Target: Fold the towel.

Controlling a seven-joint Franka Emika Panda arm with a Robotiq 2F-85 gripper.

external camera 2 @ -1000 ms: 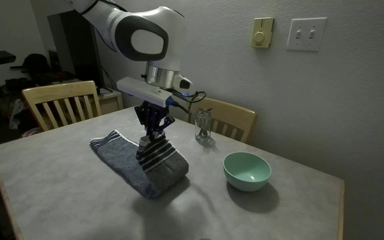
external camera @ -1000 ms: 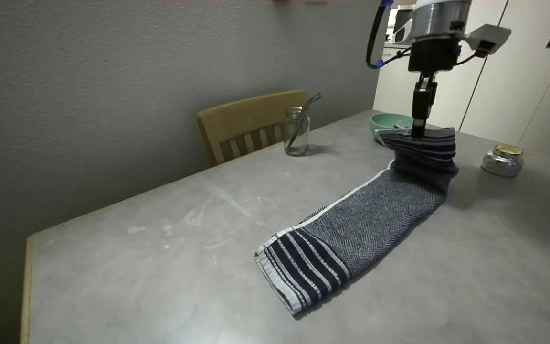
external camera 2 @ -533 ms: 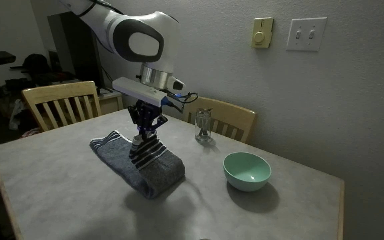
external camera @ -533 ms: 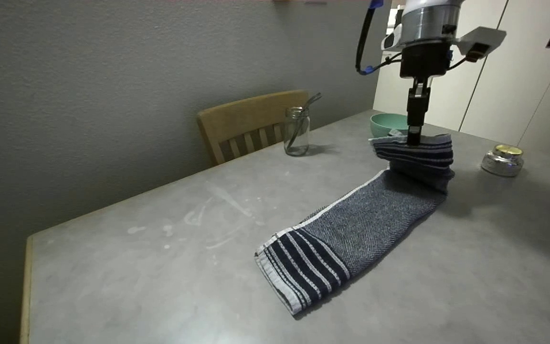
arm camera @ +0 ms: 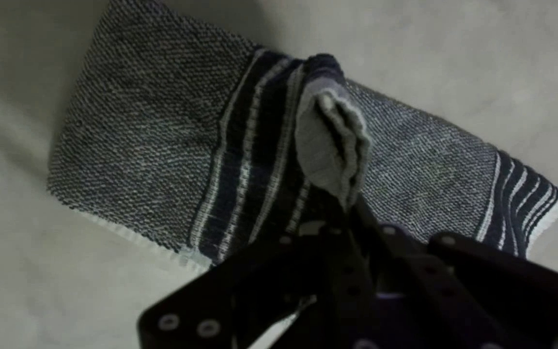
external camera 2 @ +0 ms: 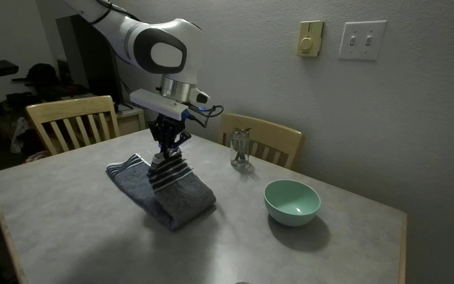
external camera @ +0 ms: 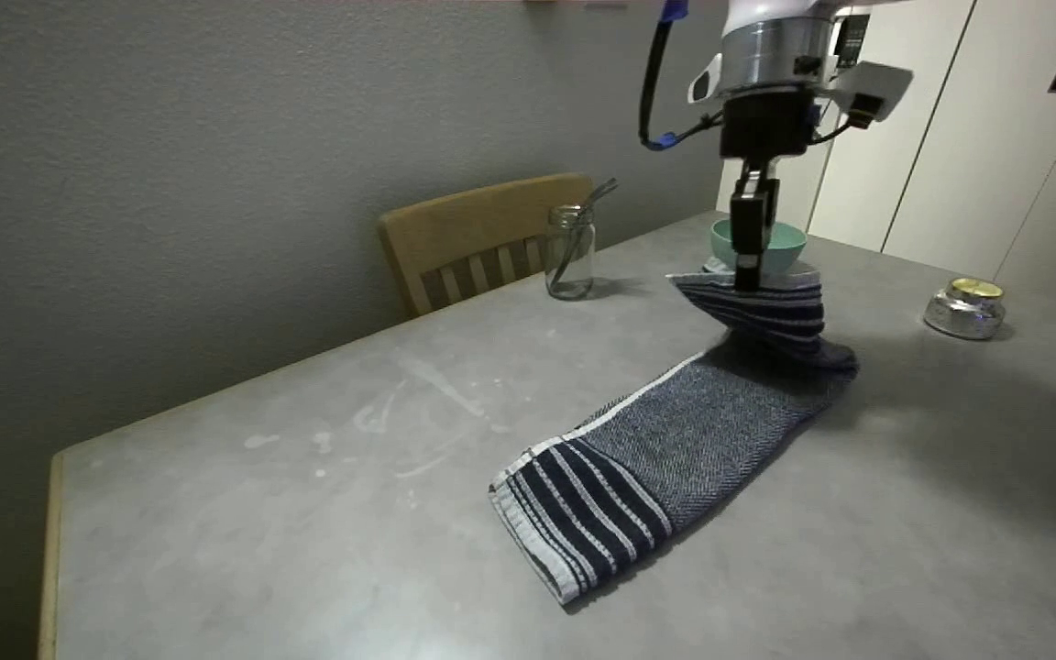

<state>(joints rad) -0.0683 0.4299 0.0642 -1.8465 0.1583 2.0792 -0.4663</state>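
Long, narrow, dark grey cloth towel [external camera: 684,449] with navy-and-white striped ends: laid on a mottled grey, wood-edged table [external camera: 290,550], one end flat, the opposite striped end lifted and turned back above the towel's own middle. Black, two-fingered gripper [external camera 2: 166,154]: pressed together, the lifted end's hem being pinched between its tips. Step in hand, as judged: the end-over-end fold, partly made; the bend is seen as a loose, rounded loop, and the two striped ends are apart. For the next move, the pinched hem should be carried over the flat striped end, lowered with edges matched, then released; skewing may be caused by the bunched hold.
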